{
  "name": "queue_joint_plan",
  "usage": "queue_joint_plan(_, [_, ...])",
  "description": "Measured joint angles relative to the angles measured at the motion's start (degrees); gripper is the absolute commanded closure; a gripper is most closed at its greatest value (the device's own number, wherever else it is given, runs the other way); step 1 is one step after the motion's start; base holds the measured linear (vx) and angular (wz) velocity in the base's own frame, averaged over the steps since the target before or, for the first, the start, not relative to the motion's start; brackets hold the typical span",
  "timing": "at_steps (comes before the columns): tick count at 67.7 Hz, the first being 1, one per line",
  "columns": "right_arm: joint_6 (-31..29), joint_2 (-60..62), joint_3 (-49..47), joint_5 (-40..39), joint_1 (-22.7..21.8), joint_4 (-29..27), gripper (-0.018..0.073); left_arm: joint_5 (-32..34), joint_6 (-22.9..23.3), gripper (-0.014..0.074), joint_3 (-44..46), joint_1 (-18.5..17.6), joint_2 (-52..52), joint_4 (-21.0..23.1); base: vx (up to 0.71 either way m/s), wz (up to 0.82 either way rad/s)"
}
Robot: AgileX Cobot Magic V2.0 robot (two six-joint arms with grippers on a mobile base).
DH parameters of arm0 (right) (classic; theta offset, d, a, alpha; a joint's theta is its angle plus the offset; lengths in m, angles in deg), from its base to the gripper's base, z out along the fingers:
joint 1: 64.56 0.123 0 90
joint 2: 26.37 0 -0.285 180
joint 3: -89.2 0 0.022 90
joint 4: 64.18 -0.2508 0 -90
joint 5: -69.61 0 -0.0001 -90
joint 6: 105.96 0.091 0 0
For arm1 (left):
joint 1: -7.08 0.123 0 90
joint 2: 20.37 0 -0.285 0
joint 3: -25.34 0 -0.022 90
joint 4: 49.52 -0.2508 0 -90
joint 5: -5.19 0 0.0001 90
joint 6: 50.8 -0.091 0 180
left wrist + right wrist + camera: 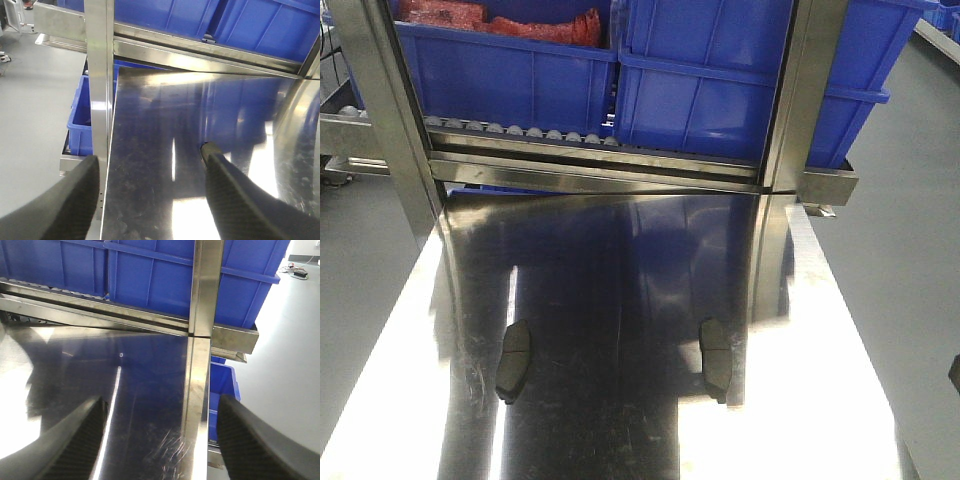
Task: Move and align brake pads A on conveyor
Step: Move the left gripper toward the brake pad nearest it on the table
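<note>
Front-facing view: you've two brake pads waiting on the table; left gripper and right gripper jaws apart, empty.

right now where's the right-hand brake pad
In the front view, the right-hand brake pad lies on the steel table top right of centre, level with the left-hand brake pad.

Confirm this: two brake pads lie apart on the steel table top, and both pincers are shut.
Wrong on the pincers: both are open. The left wrist view shows the left pincer with fingers spread and empty; the right wrist view shows the same for the right pincer. Two brake pads do lie apart on the steel table top.
</note>
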Motion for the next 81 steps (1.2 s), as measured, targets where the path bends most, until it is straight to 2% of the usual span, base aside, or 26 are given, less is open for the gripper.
queue_joint_plan(29, [0.0,0.0,0.0,0.0,0.0,0.0,0.0092,0.5,1.0,0.0146,0.0,0.0,0.0,1.1,0.00,0.00])
queue_joint_plan(45, [0.0,0.0,0.0,0.0,0.0,0.0,0.0092,0.8,1.1,0.0146,0.4,0.0,-1.8,0.0,0.00,0.00])
queue_joint_plan(67, [0.0,0.0,0.0,0.0,0.0,0.0,0.0092,-5.2,1.0,0.0146,11.0,0.0,-29.9,-0.1,0.00,0.00])
queue_joint_plan(81, [0.0,0.0,0.0,0.0,0.0,0.0,0.0092,-7.7,-1.6,0.0146,18.1,0.0,-47.4,-0.1,0.00,0.00])
